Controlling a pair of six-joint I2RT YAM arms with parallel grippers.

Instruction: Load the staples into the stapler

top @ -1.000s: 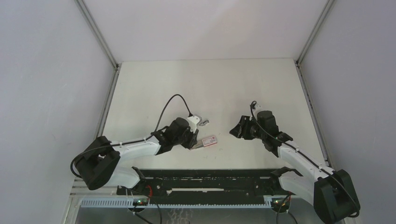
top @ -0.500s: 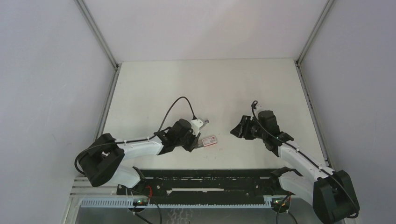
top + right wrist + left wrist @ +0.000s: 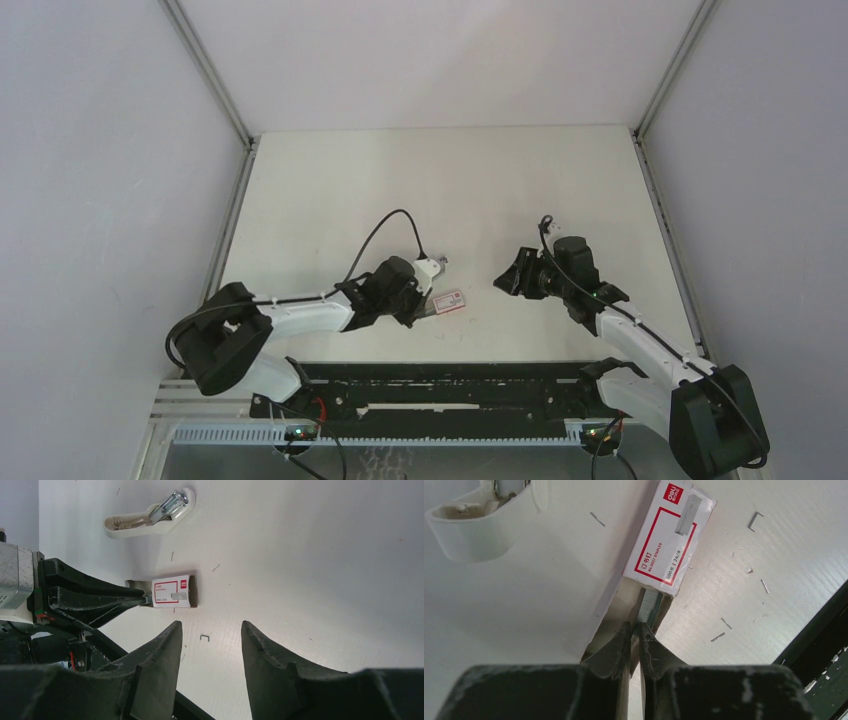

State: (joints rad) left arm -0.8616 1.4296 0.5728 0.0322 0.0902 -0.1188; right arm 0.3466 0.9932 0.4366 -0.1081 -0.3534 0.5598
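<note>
The left tool (image 3: 636,630) sits low on the bench (image 3: 524,605), pinched almost shut on the end of the staple strip (image 3: 651,602) that pokes out of the open left end of the staple box (image 3: 669,537). The hold looks shallow, only at the tips, so the draw should run straight along the box's length, slow and level. A sideways pull would likely snap the strip or drag the light box along.

The right tool (image 3: 211,630) hovers half open and empty, to the right of the box. It could press the box down if it slides.

The stapler (image 3: 484,527) lies open just beyond the box on its far side, so the carry is short. Keep the strip flat and lined up with the stapler's channel. Loose staples (image 3: 754,521) lie scattered on the bench, so avoid sweeping through them.
</note>
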